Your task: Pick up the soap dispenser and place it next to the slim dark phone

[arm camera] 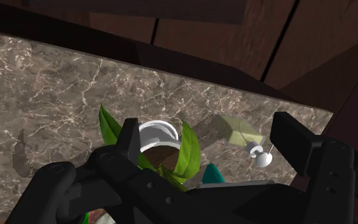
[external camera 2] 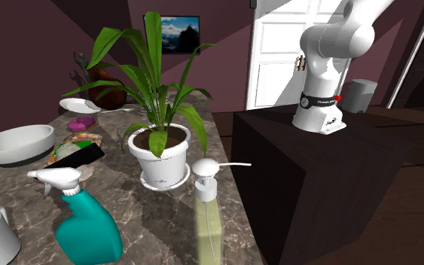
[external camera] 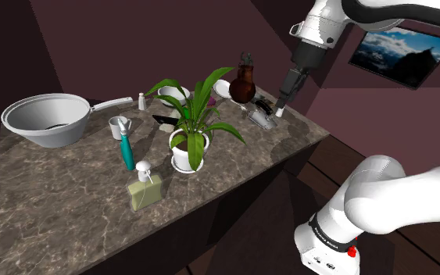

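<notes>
The all-black two-finger tool hangs over the end of the grey-brown marbled surface at the shoulder view's right. It is high above the surface, well clear of a small dark and silvery object that I cannot identify. In the wrist view the tool has its fingers standing wide apart with nothing between them, so it is open and empty. The pale olive, flat-sided soap dispenser with a white pump head stands upright close to the surface's long edge that faces the stand, well apart from the tool. Near it stand a teal plastic spray bottle and a white pot holding a leafy green plant. The second exterior view shows the soap dispenser nearest that edge, with the spray bottle and the white pot further in. In the wrist view the soap dispenser sits by the same edge, beside the pot. The slim dark phone lies further in from that edge, beyond the plant and near a small white mug, so the plant and spray bottle stand between it and the dispenser. A large grey pan with a handle sits at the surface's corner at the shoulder view's upper left. A round brown bottle and a white plate stand by the far edge.
</notes>
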